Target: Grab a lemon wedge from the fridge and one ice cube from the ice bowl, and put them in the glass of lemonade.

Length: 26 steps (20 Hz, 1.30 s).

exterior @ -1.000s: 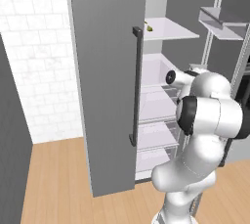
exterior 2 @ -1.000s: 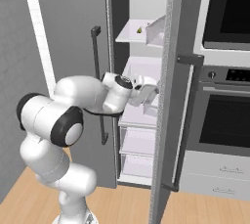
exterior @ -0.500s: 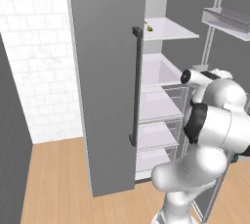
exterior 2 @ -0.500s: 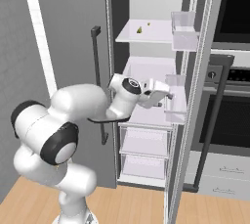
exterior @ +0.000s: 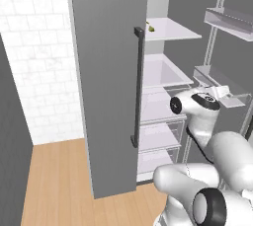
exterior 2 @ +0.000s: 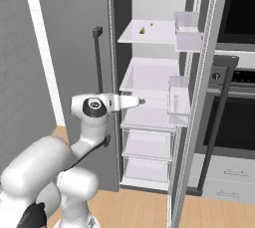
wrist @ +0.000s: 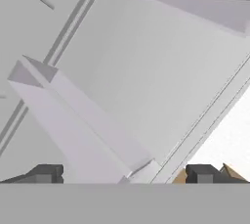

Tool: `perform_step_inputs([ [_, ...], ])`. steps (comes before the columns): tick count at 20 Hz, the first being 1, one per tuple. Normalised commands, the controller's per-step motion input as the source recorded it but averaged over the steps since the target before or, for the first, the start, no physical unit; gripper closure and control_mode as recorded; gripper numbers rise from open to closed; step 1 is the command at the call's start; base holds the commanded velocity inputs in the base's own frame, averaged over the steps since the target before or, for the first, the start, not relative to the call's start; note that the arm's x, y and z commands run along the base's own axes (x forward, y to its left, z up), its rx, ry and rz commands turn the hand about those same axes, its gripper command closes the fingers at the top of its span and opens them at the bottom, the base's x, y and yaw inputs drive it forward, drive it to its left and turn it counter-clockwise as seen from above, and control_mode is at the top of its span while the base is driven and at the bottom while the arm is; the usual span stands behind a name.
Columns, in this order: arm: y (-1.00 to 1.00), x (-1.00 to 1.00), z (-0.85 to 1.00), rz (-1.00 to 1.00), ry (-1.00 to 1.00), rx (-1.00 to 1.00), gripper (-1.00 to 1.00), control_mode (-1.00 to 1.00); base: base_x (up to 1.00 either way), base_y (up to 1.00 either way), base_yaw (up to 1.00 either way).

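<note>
White tiled wall and pale wood floor are seen to the left of the fridge [exterior: 106, 87], whose right-hand door is swung open on white shelves and clear drawers; the black oven column [exterior 2: 236, 62] is noted just beside it; the lemon wedge [exterior 2: 142, 31] is found on the top shelf [exterior 2: 149, 33], a small yellow-green piece near the shelf's middle, with a second small speck [exterior 2: 152, 24] just behind it that cannot be identified; the claw [exterior 2: 141, 102] is held at the level of the shelf below, pointed sideways at the inside of the open door, its fingertips [wrist: 202, 174] spread wide and nothing held between them; the wedge is therefore judged to lie above the claw and somewhat deeper in the fridge, so a rise past the top shelf's front edge is thought necessary before any reach inward; the wedge's long axis cannot be told at this size; contact with the door bins [exterior 2: 187, 33] is flagged as a risk.
</note>
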Motion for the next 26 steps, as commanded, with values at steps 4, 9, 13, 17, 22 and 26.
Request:
perform_step_inputs([
  [4, 1.00, -0.62, 0.46, 0.06, -0.17, 0.00, -1.00, -1.00, 0.00, 0.00, 0.00],
  [9, 0.76, -0.58, 0.38, 0.15, 0.00, 0.11, -1.00, -1.00, 0.00, 0.00, 0.00],
  [13, 0.63, -0.61, 0.16, 0.32, 0.19, 0.27, -1.00, -1.00, 0.00, 0.00, 0.00],
  [17, 0.55, -0.51, 0.09, 0.40, 0.21, 0.32, -1.00, -1.00, 0.00, 0.00, 0.00],
  [22, 0.14, -0.55, -0.14, 0.44, 0.08, 0.34, -1.00, -1.00, 0.00, 0.00, 0.00],
  [26, 0.00, -0.55, -0.57, 0.39, -0.05, 0.48, -1.00, -1.00, 0.00, 0.00, 0.00],
])
